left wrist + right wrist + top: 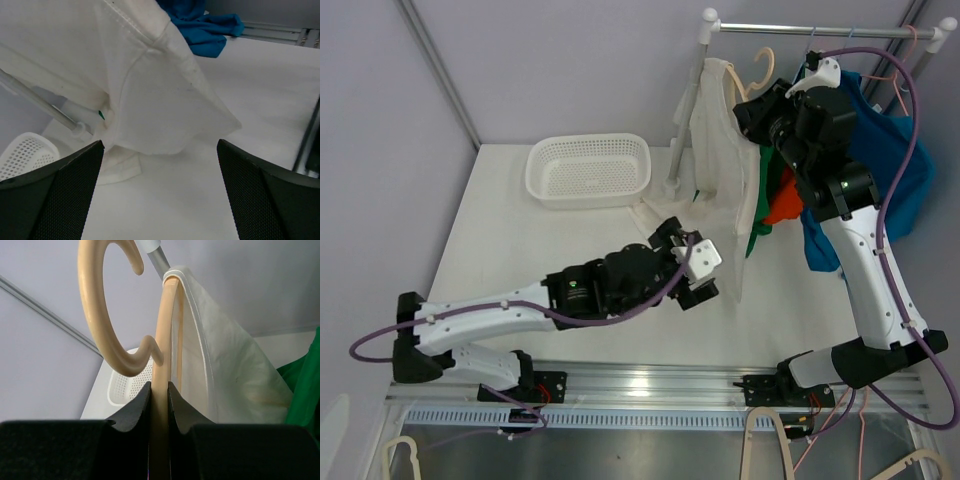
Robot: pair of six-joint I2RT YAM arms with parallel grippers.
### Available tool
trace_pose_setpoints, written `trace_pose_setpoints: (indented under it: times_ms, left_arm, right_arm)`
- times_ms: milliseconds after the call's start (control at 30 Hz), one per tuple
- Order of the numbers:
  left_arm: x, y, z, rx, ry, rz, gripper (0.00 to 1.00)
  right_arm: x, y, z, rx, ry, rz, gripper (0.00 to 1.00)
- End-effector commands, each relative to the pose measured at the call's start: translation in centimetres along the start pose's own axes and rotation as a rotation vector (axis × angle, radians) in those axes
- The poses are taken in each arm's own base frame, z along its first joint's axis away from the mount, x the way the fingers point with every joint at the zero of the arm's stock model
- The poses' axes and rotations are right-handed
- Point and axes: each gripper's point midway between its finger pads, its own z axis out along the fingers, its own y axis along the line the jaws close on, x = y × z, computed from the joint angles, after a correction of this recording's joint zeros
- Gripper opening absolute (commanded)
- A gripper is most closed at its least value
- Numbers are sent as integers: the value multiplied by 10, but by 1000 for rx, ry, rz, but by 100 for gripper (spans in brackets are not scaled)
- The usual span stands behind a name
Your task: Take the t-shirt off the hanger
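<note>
right gripper (159,390) clamps hanger (100,315); left gripper (160,145) released by t-shirt (150,75); blue cloth (205,30), basket (588,196) nearby.

the white t-shirt (150,90) is matt, soft cloth; the cream hanger (161,340) smooth, glossy plastic; the basket (586,192) at ten o'clock perforated white plastic; the rail (820,30) shiny metal

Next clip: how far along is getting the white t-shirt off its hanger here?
Done: the right gripper is clamped on the beige plastic hanger. In hand: the left gripper sits open facing a loose corner of the white t-shirt, not gripping it. Left: the shirt is draped over the hanger and must be pulled off.
</note>
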Motion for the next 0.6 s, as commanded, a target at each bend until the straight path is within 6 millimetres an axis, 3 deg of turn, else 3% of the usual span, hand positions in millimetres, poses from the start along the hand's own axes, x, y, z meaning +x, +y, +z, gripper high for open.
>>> trace_pose_setpoints:
  times_ms: [0,67,133,300,333,367,400,467,533,567]
  left_arm:
    - [-43,30,18,-188,-137,86,99]
    - [-57,30,25,-201,-189,78,99]
    - [-55,22,37,-184,-189,85,99]
    - [-57,25,63,-256,-197,130,98]
    - [-49,21,72,-250,-174,145,90]
    - [-52,21,74,-246,-177,145,76]
    - [-52,20,77,-238,-166,148,46]
    - [-49,15,82,-220,-141,138,1]
    - [-38,4,83,-161,-113,141,1]
    - [-48,3,73,-135,-153,120,1]
  right_arm:
    - [-35,36,-30,-145,-83,29,0]
    - [-38,38,-33,-147,-87,28,0]
    - [-35,44,-37,-179,-65,25,0]
    - [-38,56,-46,-233,-49,38,0]
    - [-39,57,-48,-239,-49,42,0]
    - [-40,58,-50,-242,-48,43,0]
    - [-42,59,-52,-245,-55,45,0]
    - [-47,59,-54,-237,-70,40,0]
    - [-49,58,-55,-230,-75,33,0]
    - [-48,56,-53,-222,-75,26,0]
